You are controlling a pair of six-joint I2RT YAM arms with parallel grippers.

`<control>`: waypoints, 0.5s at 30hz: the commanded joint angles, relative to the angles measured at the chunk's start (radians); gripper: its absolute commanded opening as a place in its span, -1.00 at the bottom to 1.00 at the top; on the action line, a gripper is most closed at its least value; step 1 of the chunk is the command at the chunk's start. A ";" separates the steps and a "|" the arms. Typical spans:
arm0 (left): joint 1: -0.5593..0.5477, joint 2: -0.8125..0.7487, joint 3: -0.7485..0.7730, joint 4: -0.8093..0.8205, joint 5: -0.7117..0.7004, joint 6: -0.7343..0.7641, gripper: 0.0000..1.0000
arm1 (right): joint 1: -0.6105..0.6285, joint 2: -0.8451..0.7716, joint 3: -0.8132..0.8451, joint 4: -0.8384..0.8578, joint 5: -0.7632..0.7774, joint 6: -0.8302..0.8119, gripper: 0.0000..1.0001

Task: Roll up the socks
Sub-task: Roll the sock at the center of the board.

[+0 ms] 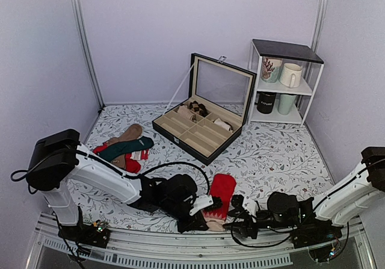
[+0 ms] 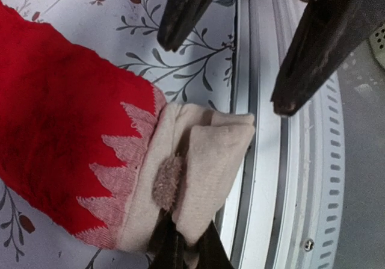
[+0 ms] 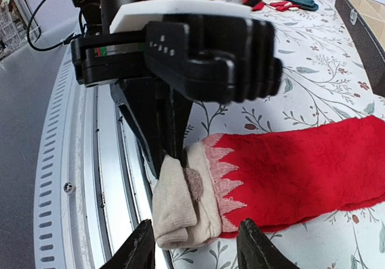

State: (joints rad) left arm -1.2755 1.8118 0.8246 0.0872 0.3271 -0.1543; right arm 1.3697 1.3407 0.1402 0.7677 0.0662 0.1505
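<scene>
The red fuzzy socks (image 1: 222,188) lie flat near the table's front edge, with the beige cuff (image 1: 214,222) toward the rail. In the left wrist view, my left gripper (image 2: 180,239) is shut on a fold of the cuff (image 2: 210,154), next to the red body (image 2: 60,130). In the right wrist view, my right gripper (image 3: 195,248) is open, its fingers on either side of the cuff (image 3: 174,209), just short of it. The left gripper (image 3: 171,130) pinches the cuff from the left side. The right gripper's fingers (image 2: 307,58) hang above the rail.
A pile of green, brown and striped socks (image 1: 126,145) lies at the left. An open black compartment box (image 1: 201,121) stands mid-table. A white shelf with mugs (image 1: 283,82) is at the back right. A metal rail (image 2: 264,179) runs under the cuff.
</scene>
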 commanded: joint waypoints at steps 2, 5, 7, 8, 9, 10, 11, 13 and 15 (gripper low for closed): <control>0.020 0.084 -0.036 -0.208 0.029 -0.019 -1.00 | 0.044 0.102 0.056 0.090 -0.007 -0.071 -0.04; 0.026 0.094 -0.032 -0.206 0.034 -0.022 -1.00 | 0.059 0.166 0.088 0.107 -0.022 -0.075 -0.04; 0.028 0.096 -0.032 -0.205 0.035 -0.022 -1.00 | 0.066 0.201 0.102 0.125 -0.035 -0.073 -0.04; 0.028 0.096 -0.035 -0.201 0.035 -0.023 -1.00 | 0.070 0.214 0.106 0.133 -0.035 -0.067 -0.04; 0.030 0.096 -0.037 -0.198 0.035 -0.025 -1.00 | 0.076 0.224 0.107 0.141 -0.035 -0.064 -0.04; 0.031 0.097 -0.037 -0.196 0.036 -0.025 -1.00 | 0.080 0.231 0.107 0.146 -0.035 -0.059 -0.04; 0.032 0.099 -0.037 -0.195 0.038 -0.025 -1.00 | 0.084 0.235 0.106 0.146 -0.034 -0.055 -0.05; 0.032 0.102 -0.038 -0.193 0.039 -0.026 -1.00 | 0.090 0.238 0.102 0.145 -0.035 -0.042 -0.07; 0.032 0.103 -0.038 -0.193 0.042 -0.024 -1.00 | 0.092 0.243 0.099 0.129 -0.029 -0.026 -0.08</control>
State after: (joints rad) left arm -1.2488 1.8317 0.8356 0.0868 0.4011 -0.1696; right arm 1.4487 1.5593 0.2363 0.8749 0.0429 0.0956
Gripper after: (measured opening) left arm 0.031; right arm 0.467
